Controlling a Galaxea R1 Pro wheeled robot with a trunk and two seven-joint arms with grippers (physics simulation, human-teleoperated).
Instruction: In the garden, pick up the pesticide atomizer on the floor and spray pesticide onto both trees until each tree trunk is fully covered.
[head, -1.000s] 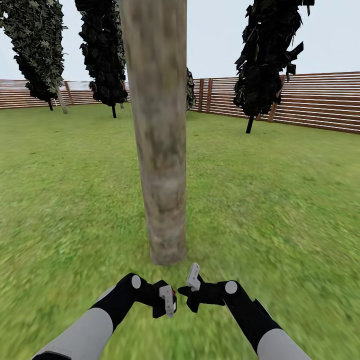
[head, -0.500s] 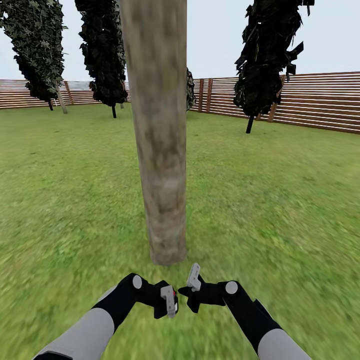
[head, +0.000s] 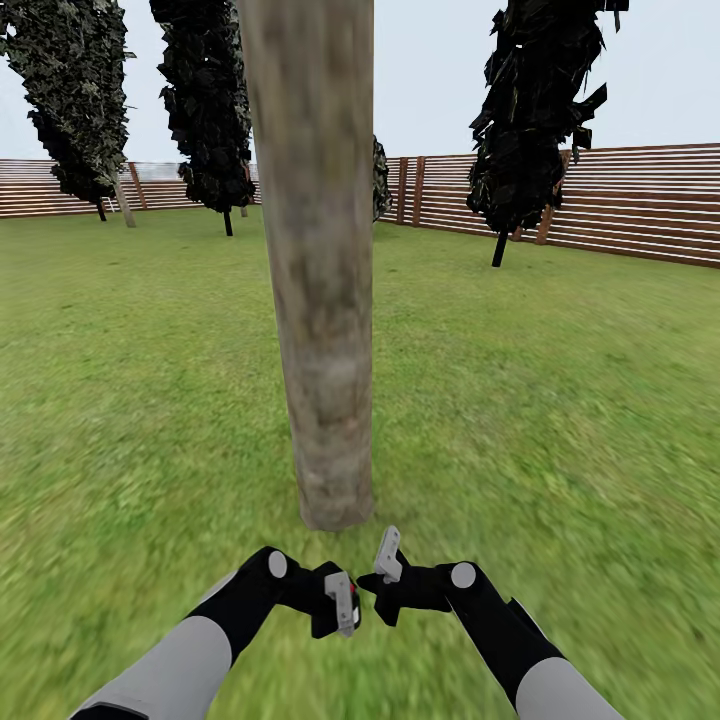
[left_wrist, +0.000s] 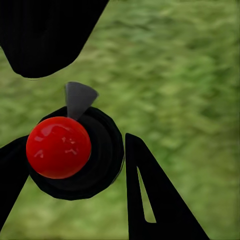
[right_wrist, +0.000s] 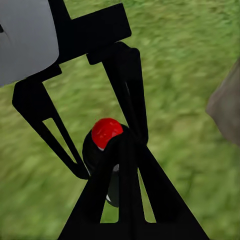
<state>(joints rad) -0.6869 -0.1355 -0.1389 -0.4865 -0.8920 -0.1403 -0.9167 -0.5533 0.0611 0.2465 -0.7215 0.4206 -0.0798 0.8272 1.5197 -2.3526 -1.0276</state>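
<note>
Pickup looks done: left hand (head: 340, 605) is closed around the pesticide atomizer (left_wrist: 59, 147), black body with red top, low centre of head view. Right hand (head: 385, 575) sits just beside it; its grip I cannot tell. Tree trunk (head: 318, 300) fills centre frame, right ahead on the grass (head: 560, 400). No spray or coating visible, so spraying both trunks likely remains.

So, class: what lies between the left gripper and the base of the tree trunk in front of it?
In the head view, only a short strip of bare grass separates the left gripper from the tree trunk.
</note>
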